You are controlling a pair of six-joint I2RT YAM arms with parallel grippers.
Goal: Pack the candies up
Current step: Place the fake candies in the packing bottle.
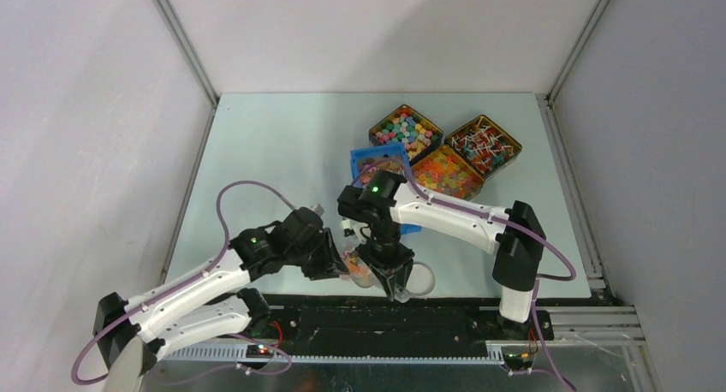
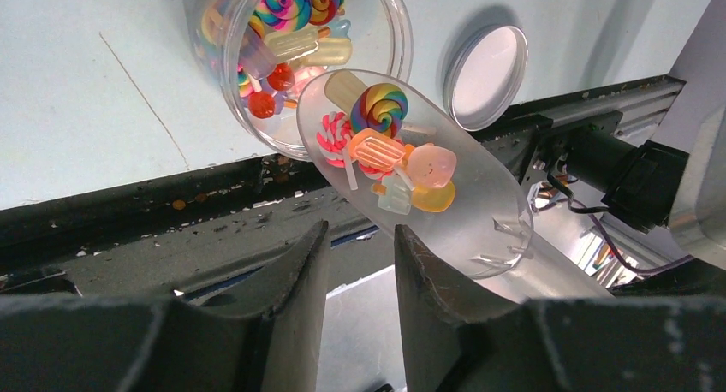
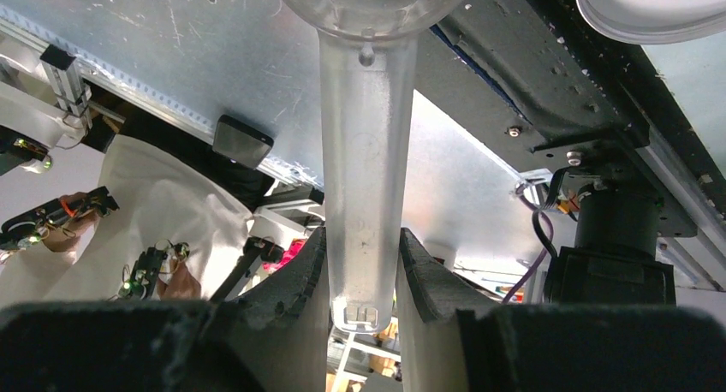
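Observation:
My right gripper [image 3: 364, 238] is shut on the handle of a clear plastic scoop [image 3: 366, 152]. In the left wrist view the scoop [image 2: 488, 216] holds a small heap of tiny sweets [image 2: 389, 148]: a rainbow swirl, orange, pink and yellow pieces. Its tip is at the mouth of a clear jar [image 2: 398, 32], standing upright on the table, with more such sweets inside. My left gripper [image 2: 361, 234] is partly open and empty, just before the jar [image 1: 358, 268]. A tray of orange, pink and red candies [image 1: 445, 171] stands far back.
The jar's white lid [image 2: 488, 71] lies on the table right of the jar, near the black front rail [image 2: 128, 212]. At the back stand a tray of multicoloured sweets [image 1: 407, 131], a tray of lollipops [image 1: 484, 144] and a blue tray [image 1: 364, 157] partly under the right arm.

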